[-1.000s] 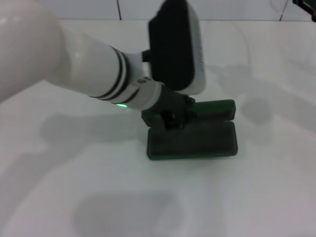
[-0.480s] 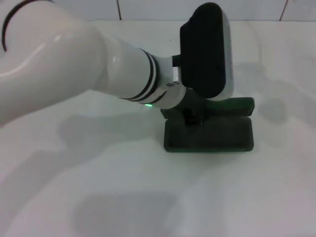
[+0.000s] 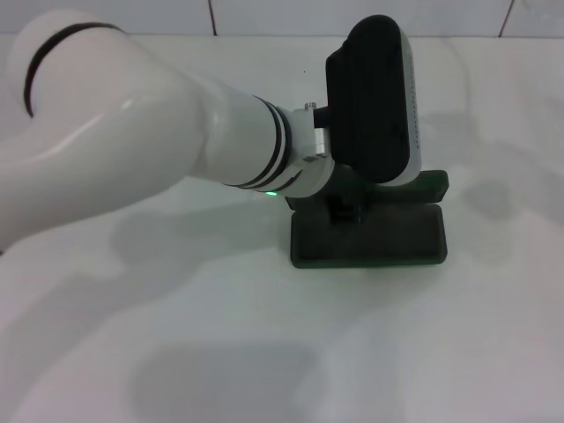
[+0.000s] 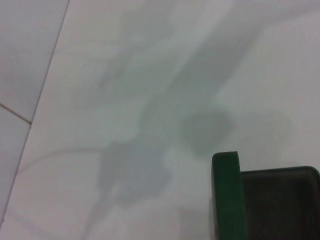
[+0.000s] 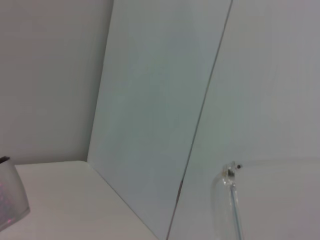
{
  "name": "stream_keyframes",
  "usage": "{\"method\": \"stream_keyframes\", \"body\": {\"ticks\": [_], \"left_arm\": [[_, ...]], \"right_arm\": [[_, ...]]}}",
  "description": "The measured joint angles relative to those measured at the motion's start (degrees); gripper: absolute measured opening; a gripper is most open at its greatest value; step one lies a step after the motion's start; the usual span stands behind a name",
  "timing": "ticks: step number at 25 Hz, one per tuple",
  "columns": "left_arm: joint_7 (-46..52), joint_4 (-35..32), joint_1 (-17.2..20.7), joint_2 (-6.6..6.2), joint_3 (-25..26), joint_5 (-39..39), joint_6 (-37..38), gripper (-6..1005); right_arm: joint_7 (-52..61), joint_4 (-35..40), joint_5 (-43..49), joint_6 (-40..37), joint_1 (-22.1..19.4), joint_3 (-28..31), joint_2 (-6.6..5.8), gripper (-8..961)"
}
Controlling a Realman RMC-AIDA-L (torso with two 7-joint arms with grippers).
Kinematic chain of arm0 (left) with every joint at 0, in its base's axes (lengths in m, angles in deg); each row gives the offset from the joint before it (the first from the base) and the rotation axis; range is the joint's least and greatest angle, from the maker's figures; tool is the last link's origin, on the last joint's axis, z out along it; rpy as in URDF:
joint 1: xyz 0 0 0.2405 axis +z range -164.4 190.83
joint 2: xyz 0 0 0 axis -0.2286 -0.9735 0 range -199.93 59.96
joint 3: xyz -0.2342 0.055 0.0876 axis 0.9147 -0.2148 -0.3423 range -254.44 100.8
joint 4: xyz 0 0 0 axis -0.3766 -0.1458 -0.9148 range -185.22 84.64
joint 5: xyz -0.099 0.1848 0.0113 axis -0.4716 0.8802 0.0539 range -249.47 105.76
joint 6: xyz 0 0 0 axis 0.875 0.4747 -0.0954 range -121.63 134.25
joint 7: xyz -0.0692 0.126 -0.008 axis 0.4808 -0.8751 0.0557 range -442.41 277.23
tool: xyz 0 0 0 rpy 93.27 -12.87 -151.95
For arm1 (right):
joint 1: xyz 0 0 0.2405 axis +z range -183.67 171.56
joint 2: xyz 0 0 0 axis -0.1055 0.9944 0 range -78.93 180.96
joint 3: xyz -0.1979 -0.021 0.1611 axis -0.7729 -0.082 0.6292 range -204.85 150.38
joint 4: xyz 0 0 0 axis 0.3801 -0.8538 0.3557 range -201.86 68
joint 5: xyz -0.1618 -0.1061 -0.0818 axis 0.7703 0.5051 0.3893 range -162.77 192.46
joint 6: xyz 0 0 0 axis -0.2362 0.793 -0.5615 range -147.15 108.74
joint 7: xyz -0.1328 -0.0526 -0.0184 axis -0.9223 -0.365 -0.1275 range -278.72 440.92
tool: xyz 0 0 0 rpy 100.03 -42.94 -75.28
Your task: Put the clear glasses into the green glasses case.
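Note:
The green glasses case (image 3: 370, 236) is held open just above the white table, its lid (image 3: 423, 185) raised at the back. My left arm reaches across from the left. My left gripper (image 3: 348, 208) is down on the left part of the case at the lid, shut on it; the wrist housing hides most of its fingers. In the left wrist view the lid's green edge (image 4: 227, 195) stands beside the dark lining (image 4: 280, 200). One thin arm of the clear glasses (image 5: 231, 200) shows close in the right wrist view, up against the wall. My right gripper is out of view.
The white table (image 3: 176, 335) spreads around the case. A tiled wall (image 3: 264, 13) runs along the back. In the right wrist view a pale wall panel (image 5: 150, 100) fills most of the frame.
My left arm swung to the right and the case shifted right with it. Over the last half second both have stayed almost still.

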Motion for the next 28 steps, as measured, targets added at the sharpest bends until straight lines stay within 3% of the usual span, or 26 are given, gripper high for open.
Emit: {"method": "stream_keyframes", "body": {"ticks": [24, 28], "left_arm": [[2.04, 0.57, -0.22, -0.16, -1.38, 0.62, -0.83, 229], [1.87, 0.36, -0.22, -0.18, -1.51, 0.54, -0.66, 306]], "right_arm": [[-1.43, -2.52, -4.07, -1.97, -0.81, 2.33, -0.07, 55], [-1.43, -3.03, -4.47, -2.53, -0.81, 2.7, -0.07, 55]]}}
